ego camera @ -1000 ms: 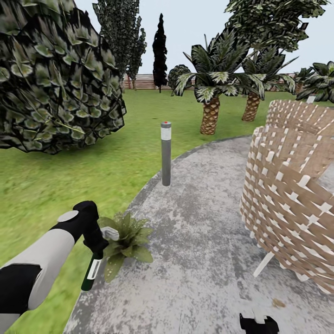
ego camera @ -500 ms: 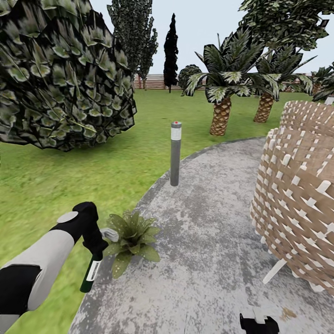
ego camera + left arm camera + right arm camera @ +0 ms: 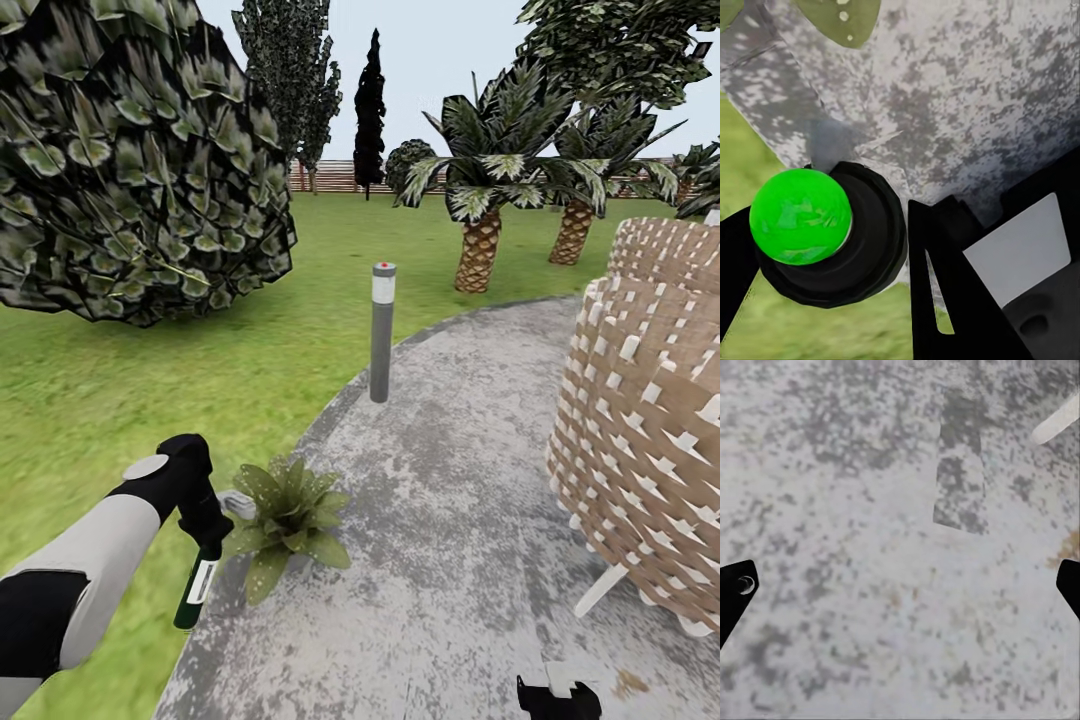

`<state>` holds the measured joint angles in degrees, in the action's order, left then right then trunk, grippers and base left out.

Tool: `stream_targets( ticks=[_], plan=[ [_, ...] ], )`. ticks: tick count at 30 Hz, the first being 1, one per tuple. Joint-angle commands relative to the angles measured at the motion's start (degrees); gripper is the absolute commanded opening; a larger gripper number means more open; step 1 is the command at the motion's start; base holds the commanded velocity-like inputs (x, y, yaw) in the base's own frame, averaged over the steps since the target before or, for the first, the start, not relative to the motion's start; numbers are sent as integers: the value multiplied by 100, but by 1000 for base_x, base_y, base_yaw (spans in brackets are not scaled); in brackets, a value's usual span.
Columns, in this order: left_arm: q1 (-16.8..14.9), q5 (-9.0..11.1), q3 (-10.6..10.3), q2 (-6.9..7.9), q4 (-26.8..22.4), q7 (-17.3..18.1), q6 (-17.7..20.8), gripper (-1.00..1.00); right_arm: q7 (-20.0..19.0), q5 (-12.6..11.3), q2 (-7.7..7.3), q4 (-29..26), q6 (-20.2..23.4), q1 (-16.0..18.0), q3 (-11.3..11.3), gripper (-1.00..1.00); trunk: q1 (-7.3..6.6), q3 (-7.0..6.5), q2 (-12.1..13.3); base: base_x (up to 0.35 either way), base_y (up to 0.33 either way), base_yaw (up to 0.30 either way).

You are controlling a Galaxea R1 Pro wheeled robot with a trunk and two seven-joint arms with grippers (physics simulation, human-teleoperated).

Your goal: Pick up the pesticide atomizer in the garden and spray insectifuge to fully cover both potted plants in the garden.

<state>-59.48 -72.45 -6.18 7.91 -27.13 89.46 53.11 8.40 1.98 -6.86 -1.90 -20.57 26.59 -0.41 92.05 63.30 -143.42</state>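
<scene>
- The left gripper is clamped on the pesticide atomizer, which hangs near-upright from it at the near left: dark green body below, white label band partway down, white trigger head poking right toward the leaves.
- In the left wrist view the bottle shows end-on: a bright green round end in a black ring, with a black finger right against it.
- One potted plant shows, a low rosette of speckled green leaves just to the right of the atomizer's head, sitting at the edge where the grey paved patio meets the lawn. Whether head and leaves touch cannot be told.
- The right gripper sits at the near right edge of the head view; in its wrist view the two black fingertips stand wide apart over bare paving, holding nothing.
- One grey post with a red-dotted top stands upright farther off, at the patio rim.
- One woven wicker chair stands on the right, with a white leg down on the paving.
- One big round dark bush fills the far left.
- Two scaly-trunked palms stand beyond the patio, one farther right.
- A brown slatted fence runs along the far lawn, with tall dark trees before it.
</scene>
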Motion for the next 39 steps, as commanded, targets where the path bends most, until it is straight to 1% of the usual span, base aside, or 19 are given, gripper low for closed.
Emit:
stream_targets(
  ticks=[1, 6, 15, 18, 19, 20, 21, 22, 24, 25, 26, 31, 32, 33, 34, 35, 37, 38, 39],
  plan=[
    [-1, -32, -25, 3, -10, 54, 67, -100, 21, 22, 0, 6, -17, 4, -3, 100, 1, 5, -2, 214, 215, 0],
    [-3, -32, -55, 0, -6, 54, 71, -100, 21, 22, 0, 6, -17, 4, -3, 100, 1, 5, -2, 159, 250, 0],
    [6, -32, -14, 102, -1, 54, 58, -100, 21, 22, -17, 8, -17, 4, -3, 100, 1, 5, -2, -193, 252, 0],
    [114, 20, 24, 277, -4, 54, 15, -100, 21, 22, -17, 11, -17, 4, -3, 100, 1, 5, -2, -240, 232, 0],
    [209, 42, 62, 318, -14, -82, -1, -100, 21, 22, -17, 12, -17, 4, -3, 100, 1, 5, -2, -253, 226, -5],
    [414, 65, 204, 352, -64, -387, -66, -100, 21, 22, -17, 14, -17, 4, -3, 100, 1, 4, -2, -264, 220, -107],
    [627, 77, 426, 360, -190, -723, -296, -100, 21, 22, -17, 14, -17, 4, -3, 100, 1, 2, -2, -268, 218, -200],
    [978, 262, 1050, 348, -420, -1231, -940, -100, 21, 22, -17, 13, -17, 4, -3, 100, 1, -2, -2, -269, 216, -246],
    [1339, 668, 1934, 325, -554, -1812, -1854, -100, 20, 22, -16, 14, -17, 4, -3, 100, 1, -8, -2, -270, 216, -243],
    [1470, 822, 2261, 321, -566, -2055, -2243, -100, 14, 22, -14, 11, -17, 4, -1, 100, 1, -9, -2, -270, 216, -124],
    [1601, 925, 2498, 328, -564, -2248, -2581, -100, 6, 22, -9, 8, -17, 4, 5, 100, 1, -10, -2, -270, 216, -63],
    [2052, 1063, 3113, 345, -535, -2481, -3893, -100, -17, 22, 7, -51, -17, 4, 8, 100, 1, -12, -2, -171, 140, -17],
    [2089, 1066, 3306, 345, -513, -2492, -4159, -100, -50, 22, 8, -180, -14, 4, 7, 100, 1, -12, -2, -31, 26, -2],
    [2144, 1070, 3534, 345, -497, -2499, -4445, -100, -166, 26, 9, -379, -11, 4, 6, 100, 1, -12, -2, -13, 10, -1],
    [2206, 1072, 3645, 346, -495, -2501, -4637, -100, -300, 28, 9, -487, -10, 4, 4, 100, 1, -12, -2, -6, 5, 0],
    [2331, 1078, 3751, 349, -488, -2503, -4960, -100, -627, 30, -9, -645, -9, 4, -2, 100, 1, -12, -2, 0, 0, 0],
    [2395, 1075, 3755, 345, -485, -2499, -5069, -100, -696, 65, -22, -689, -9, 4, 19, 100, 1, -12, -2, 0, 0, 0],
    [2405, 1077, 3743, 344, -481, -2491, -5144, -100, -757, 199, -24, -774, -9, 4, 129, 100, 1, -12, -2, 0, 0, 0],
    [2409, 1076, 3718, 334, -480, -2476, -5231, -100, -900, 433, -25, -949, -9, 4, 333, 100, 1, -12, -2, 0, 0, 0]
  ],
)
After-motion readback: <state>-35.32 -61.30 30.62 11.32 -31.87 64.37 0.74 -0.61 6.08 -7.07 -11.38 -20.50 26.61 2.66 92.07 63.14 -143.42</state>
